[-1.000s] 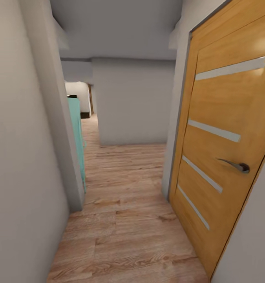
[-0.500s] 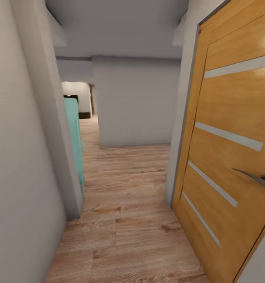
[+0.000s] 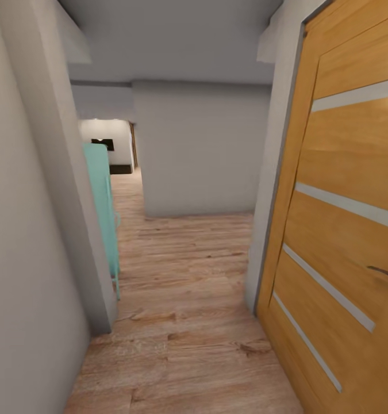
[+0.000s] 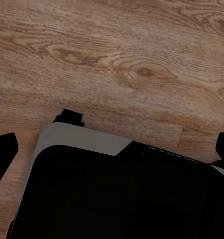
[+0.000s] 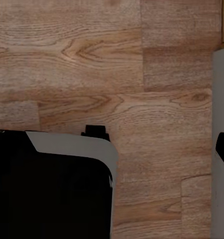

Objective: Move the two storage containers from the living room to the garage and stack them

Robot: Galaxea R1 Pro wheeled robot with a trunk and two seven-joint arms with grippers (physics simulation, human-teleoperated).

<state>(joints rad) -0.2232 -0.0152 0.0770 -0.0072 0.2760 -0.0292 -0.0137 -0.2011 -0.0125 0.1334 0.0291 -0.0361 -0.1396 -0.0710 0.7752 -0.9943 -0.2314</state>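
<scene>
Robot stood in narrow hallway, wood plank floor (image 3: 182,276) running ahead to white wall (image 3: 199,149); wooden door (image 3: 343,230) close at right, teal panel (image 3: 102,195) past left wall corner. No storage containers in sight; where they lay could not be told. Both wrist cameras looked down at planks over robot's black base (image 4: 117,199). Left and right gripper state: could not tell. Judged from task wording: bins likely stiff, light, smooth-walled; best taken by rim of opposite walls
</scene>
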